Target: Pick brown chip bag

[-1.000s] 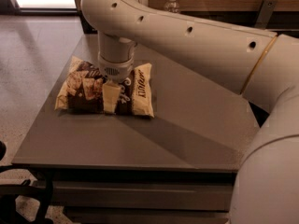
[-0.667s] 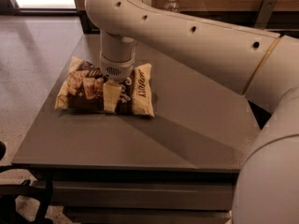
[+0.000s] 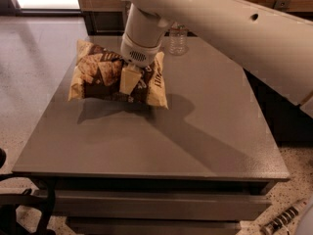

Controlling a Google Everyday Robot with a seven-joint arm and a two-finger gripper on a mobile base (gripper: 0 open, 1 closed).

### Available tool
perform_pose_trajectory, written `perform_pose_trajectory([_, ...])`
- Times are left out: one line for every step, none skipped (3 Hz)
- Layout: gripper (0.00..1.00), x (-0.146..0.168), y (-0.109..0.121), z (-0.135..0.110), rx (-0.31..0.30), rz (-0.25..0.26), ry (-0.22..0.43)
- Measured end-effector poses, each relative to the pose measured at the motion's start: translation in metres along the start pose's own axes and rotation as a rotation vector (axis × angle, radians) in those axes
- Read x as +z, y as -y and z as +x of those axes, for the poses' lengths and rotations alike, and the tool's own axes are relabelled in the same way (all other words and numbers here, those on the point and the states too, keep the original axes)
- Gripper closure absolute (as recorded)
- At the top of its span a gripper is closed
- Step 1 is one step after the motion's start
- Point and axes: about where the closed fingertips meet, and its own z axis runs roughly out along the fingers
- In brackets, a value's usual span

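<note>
Gripper (image 3: pixel 131 83) sits over the brown chip bag (image 3: pixel 94 78) — fingers (image 3: pixel 128 80) clamped mid-bag, long axis left-right over the table (image 3: pixel 210 136).

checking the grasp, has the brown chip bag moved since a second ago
Yes, upward: the brown chip bag sits higher above the table, gripper clamped on its middle.
</note>
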Motion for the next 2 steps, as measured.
perform_pose_trajectory([1.00, -0.030, 0.013, 0.007, -0.006, 0.046, 0.072])
perform_pose_trajectory([1.00, -0.049, 0.024, 0.010, -0.014, 0.076, 0.134])
